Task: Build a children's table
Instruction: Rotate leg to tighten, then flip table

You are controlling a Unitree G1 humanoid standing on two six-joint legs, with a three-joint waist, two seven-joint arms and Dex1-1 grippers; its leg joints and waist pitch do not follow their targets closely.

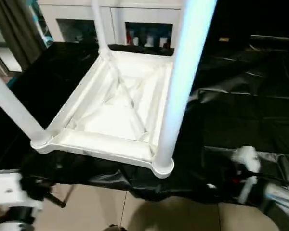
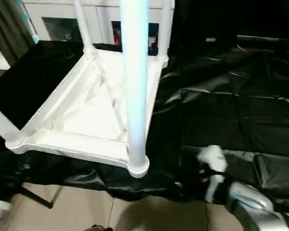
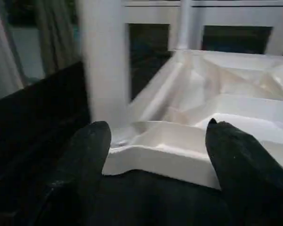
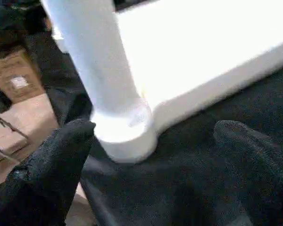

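Note:
The white children's table (image 1: pixel 103 144) lies upside down on a black sheet, its ribbed underside facing up. Legs stand in its corner sockets: the near right leg (image 1: pixel 183 72), the near left leg (image 1: pixel 12 108) and both far legs (image 1: pixel 100 29). My left gripper (image 3: pixel 158 129) is open, just short of the near left corner (image 3: pixel 146 150), with nothing between its fingers. My right gripper (image 4: pixel 155 127) is open too. It faces the near right corner socket (image 4: pixel 125 136), with the leg (image 4: pixel 94 56) rising from it. My right wrist (image 1: pixel 244 166) hangs below and right of that corner.
The black sheet (image 1: pixel 250 96) spreads wide to the table's right. A white cabinet with glass doors (image 1: pixel 144 19) stands behind. Beige floor tiles (image 1: pixel 101 207) show past the sheet's near edge, with a thin black stand (image 1: pixel 58 199) there. A cardboard box (image 4: pixel 14 75) sits on the floor.

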